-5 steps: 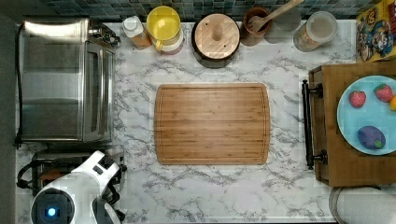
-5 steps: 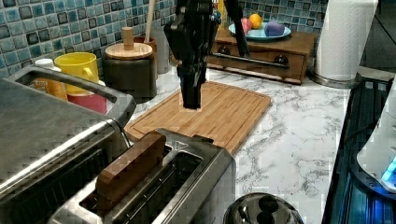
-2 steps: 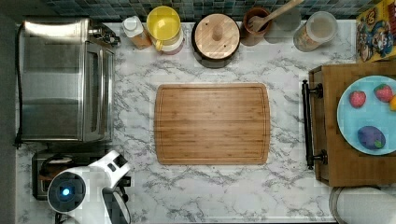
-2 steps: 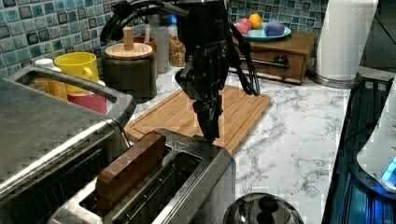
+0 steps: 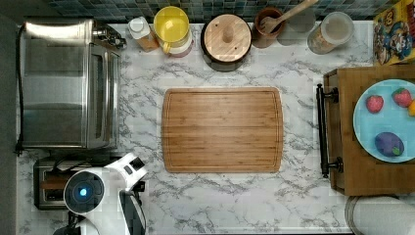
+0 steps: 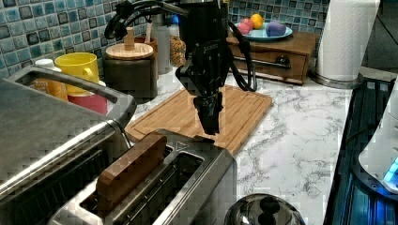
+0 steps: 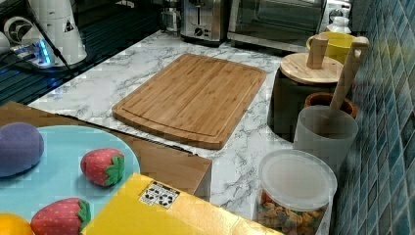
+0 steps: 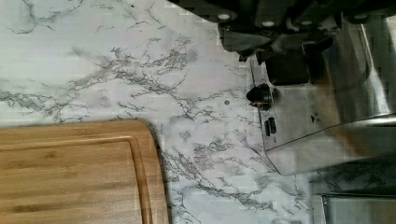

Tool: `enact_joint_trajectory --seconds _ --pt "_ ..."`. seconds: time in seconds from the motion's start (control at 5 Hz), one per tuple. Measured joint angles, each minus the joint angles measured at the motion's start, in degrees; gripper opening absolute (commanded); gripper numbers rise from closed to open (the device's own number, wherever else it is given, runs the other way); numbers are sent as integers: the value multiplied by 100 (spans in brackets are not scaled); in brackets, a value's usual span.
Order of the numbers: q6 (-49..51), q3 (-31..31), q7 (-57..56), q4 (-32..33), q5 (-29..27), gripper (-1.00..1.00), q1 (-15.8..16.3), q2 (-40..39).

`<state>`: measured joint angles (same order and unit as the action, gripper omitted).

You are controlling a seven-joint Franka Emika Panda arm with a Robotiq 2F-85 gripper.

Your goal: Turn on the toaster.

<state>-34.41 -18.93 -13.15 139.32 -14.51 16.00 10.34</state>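
Change: pincer (image 6: pixel 210 130) lowered a little at the toaster (image 6: pixel 155 187) lever end, bench corner.
Pincer: together.
Meaning: poised to press.

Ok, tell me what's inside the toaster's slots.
In the left view, the toaster has a brown bread-like slice standing up out of one slot; the other slot looks empty. The slots' depths are hidden. The gripper hangs just above the toaster's far end.

No legible text (toaster (image 6: pixel 155 187) markings too small)
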Motion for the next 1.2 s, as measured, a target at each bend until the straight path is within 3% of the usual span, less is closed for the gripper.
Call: enact_joint_trajectory --seconds 1.0,1.2 --pt "-145 3 -12 -22 -206 -100 -10 -269" --pt "-182 123 -10 -45 -204 -100 109 -424"
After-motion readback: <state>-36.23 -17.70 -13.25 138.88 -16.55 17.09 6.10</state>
